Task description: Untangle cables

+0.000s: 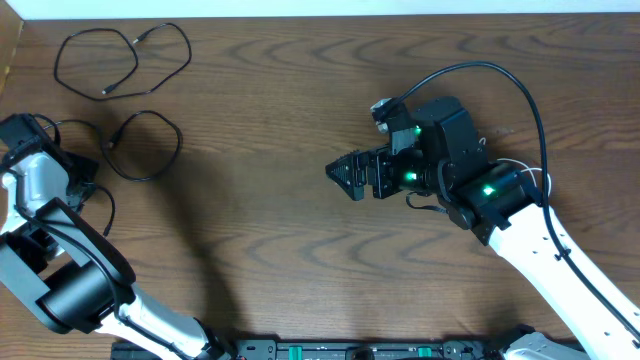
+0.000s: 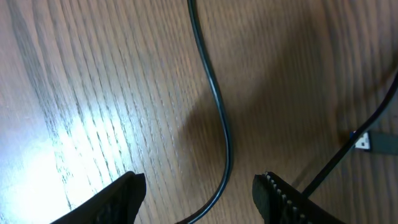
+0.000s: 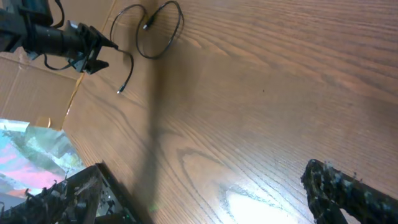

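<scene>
Two thin black cables lie on the wooden table at the far left. One [image 1: 189,55] is spread in wide loops at the back. The other [image 1: 180,142] forms a round loop in front of it and also shows in the right wrist view [image 3: 181,23]. My left gripper [image 1: 85,172] is open low over the table, and a black cable [image 2: 225,134] runs between its fingers [image 2: 199,193]. A second black cord with a small plug [image 2: 364,142] lies to its right. My right gripper [image 1: 345,175] is open and empty over mid-table [image 3: 205,193]. A thin white cord [image 1: 536,176] shows beside my right arm, mostly hidden.
The table's far edge meets a white wall [image 1: 320,8]. Cardboard [image 3: 37,93] and a colourful sheet [image 3: 31,149] lie beyond the table's left edge. A thick black cable [image 1: 520,85] arcs over my right arm.
</scene>
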